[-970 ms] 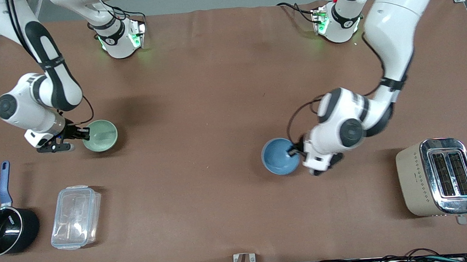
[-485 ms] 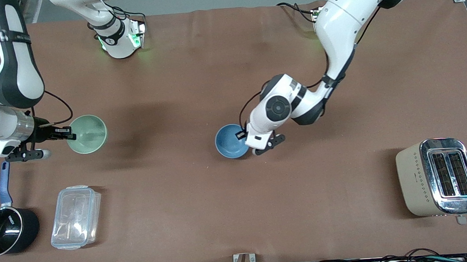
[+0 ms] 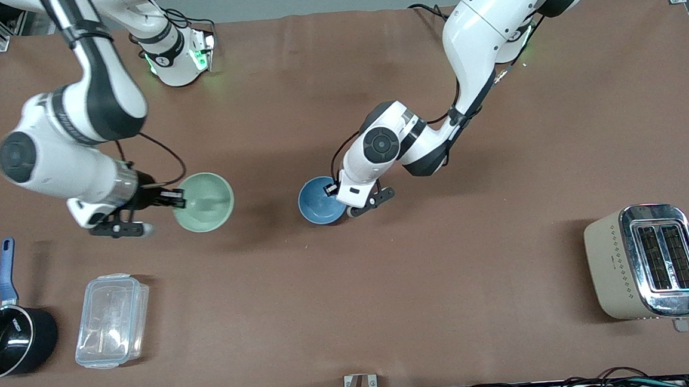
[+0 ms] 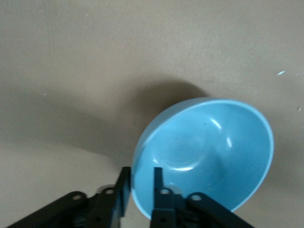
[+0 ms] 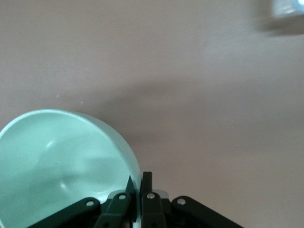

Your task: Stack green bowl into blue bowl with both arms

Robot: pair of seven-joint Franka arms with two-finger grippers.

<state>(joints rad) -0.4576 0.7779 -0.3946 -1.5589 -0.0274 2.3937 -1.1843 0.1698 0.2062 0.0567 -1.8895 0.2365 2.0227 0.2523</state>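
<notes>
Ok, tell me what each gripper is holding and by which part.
The right gripper pinches the green bowl by its rim; the left gripper is letting go of the blue bowl's rim.

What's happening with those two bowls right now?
Right gripper shut on green bowl, airborne. Left gripper releasing blue bowl, mid-table. Bowls apart, nothing between them.

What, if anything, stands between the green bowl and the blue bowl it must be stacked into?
Nothing visible. Only bare brown table lies between the pale sage-green round bowl, gripped at its rim by the right gripper, and the blue round bowl, being released by the left gripper.
</notes>
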